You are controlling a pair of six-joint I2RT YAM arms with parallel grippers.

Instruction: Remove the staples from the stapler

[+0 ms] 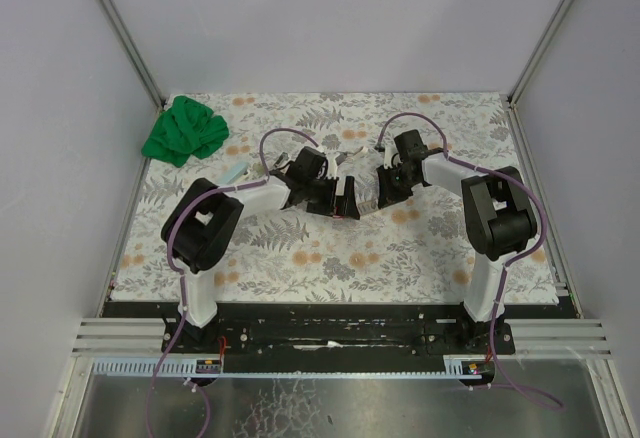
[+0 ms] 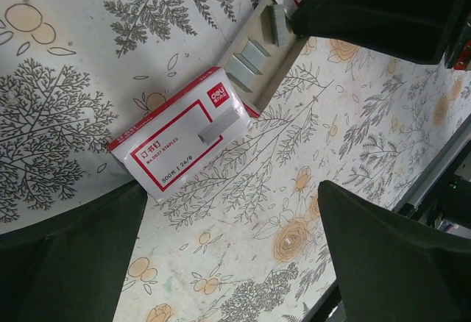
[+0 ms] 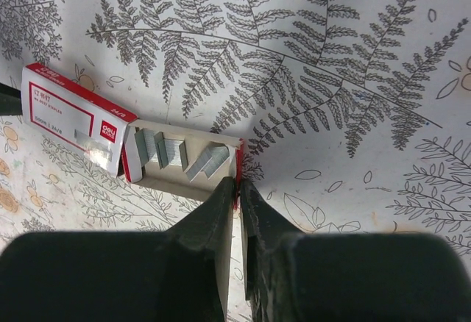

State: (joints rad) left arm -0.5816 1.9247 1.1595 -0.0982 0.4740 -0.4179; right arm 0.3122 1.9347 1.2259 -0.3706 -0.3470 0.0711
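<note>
A short silvery strip of staples (image 2: 218, 126) (image 3: 94, 148) lies on top of a small red-and-white staple box (image 2: 173, 145) (image 3: 66, 112). The box's cardboard tray (image 3: 184, 182) (image 2: 276, 61) is slid out and holds several more grey staple strips (image 3: 208, 162). My right gripper (image 3: 237, 182) (image 1: 385, 193) is pinched on the tray's red end wall. My left gripper (image 2: 232, 204) (image 1: 347, 203) hovers wide open over the mat just beside the box, with nothing between its fingers. No stapler shows in either wrist view.
A crumpled green cloth (image 1: 185, 130) lies at the back left of the floral mat (image 1: 330, 258). A pale bluish object (image 1: 238, 171) peeks out beside the left arm; I cannot tell what it is. Grey walls enclose the table.
</note>
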